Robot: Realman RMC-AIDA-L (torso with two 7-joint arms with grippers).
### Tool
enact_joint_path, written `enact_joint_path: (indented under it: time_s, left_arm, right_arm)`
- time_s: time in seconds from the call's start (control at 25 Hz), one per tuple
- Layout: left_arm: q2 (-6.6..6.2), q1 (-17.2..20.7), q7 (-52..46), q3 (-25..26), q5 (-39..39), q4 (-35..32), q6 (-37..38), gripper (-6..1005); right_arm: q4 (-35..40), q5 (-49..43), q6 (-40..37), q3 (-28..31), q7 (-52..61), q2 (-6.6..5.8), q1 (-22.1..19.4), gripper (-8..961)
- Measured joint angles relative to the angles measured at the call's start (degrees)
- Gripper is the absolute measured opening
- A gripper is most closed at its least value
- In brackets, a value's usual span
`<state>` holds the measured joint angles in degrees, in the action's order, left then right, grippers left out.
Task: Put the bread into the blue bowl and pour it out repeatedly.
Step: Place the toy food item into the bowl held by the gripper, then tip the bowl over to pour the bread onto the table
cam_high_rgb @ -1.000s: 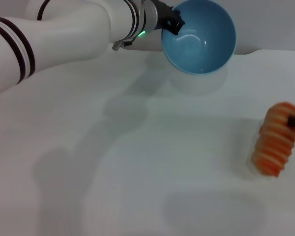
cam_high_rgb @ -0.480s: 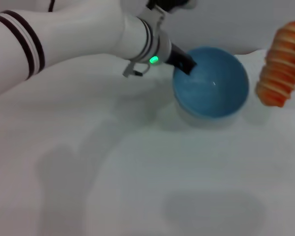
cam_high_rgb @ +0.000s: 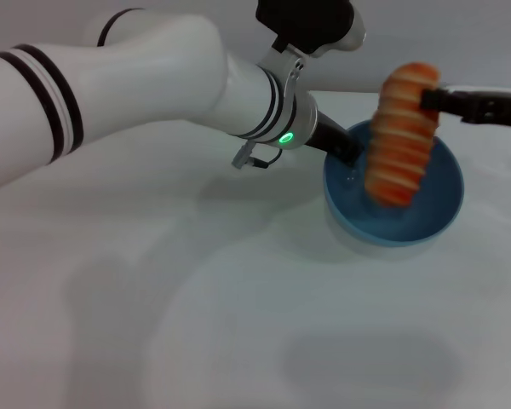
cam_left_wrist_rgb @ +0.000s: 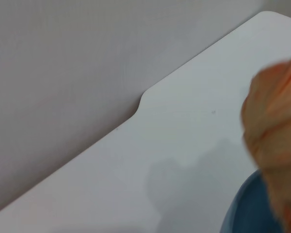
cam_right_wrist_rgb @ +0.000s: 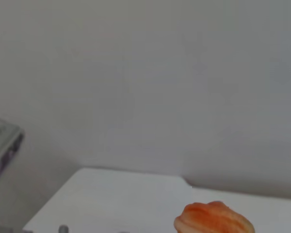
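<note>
The blue bowl (cam_high_rgb: 409, 213) rests upright on the white table, toward the back right in the head view. My left gripper (cam_high_rgb: 345, 153) is shut on its far-left rim. The bread (cam_high_rgb: 400, 136), orange-tan and ridged, hangs on end over the bowl with its lower tip inside. My right gripper (cam_high_rgb: 434, 98) reaches in from the right and is shut on the bread's upper end. In the left wrist view the bread (cam_left_wrist_rgb: 276, 136) looms above the bowl rim (cam_left_wrist_rgb: 237, 213). Only the bread's top (cam_right_wrist_rgb: 213, 221) shows in the right wrist view.
The white table (cam_high_rgb: 196, 324) spreads out in front of and left of the bowl. Its back edge (cam_left_wrist_rgb: 140, 104) meets a grey wall. My left arm (cam_high_rgb: 136, 77) crosses the table's back left.
The bread has travelled from the right front of the table up and over the bowl. The bowl came down from a tilted, raised pose to upright on the table, a little farther right.
</note>
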<state>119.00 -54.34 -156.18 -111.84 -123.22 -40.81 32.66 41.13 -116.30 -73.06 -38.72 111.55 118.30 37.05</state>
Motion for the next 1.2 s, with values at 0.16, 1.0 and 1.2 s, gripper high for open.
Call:
enact_joint_path:
  time_s: [0.16,1.0,1.2]
  left_arm:
    - [-0.18,0.87,0.00,0.41,0.22,-0.10,-0.23,-1]
    - [-0.56,1.31,0.51,0.50,0.25,0.74,-3.10,-1]
    - [-0.63,1.33,0.58,1.06,0.14,1.29,-4.58,0]
  right_arm:
    - [-2.99,0.02,1.77,-0.89,-0.31,0.01,0.37,90]
    - [2.16,7.69,5.41,-2.80,-11.79,0.26,-5.01,533]
    - [5.12,14.90,7.04,-2.33,-22.95,0.39,-7.84,529]
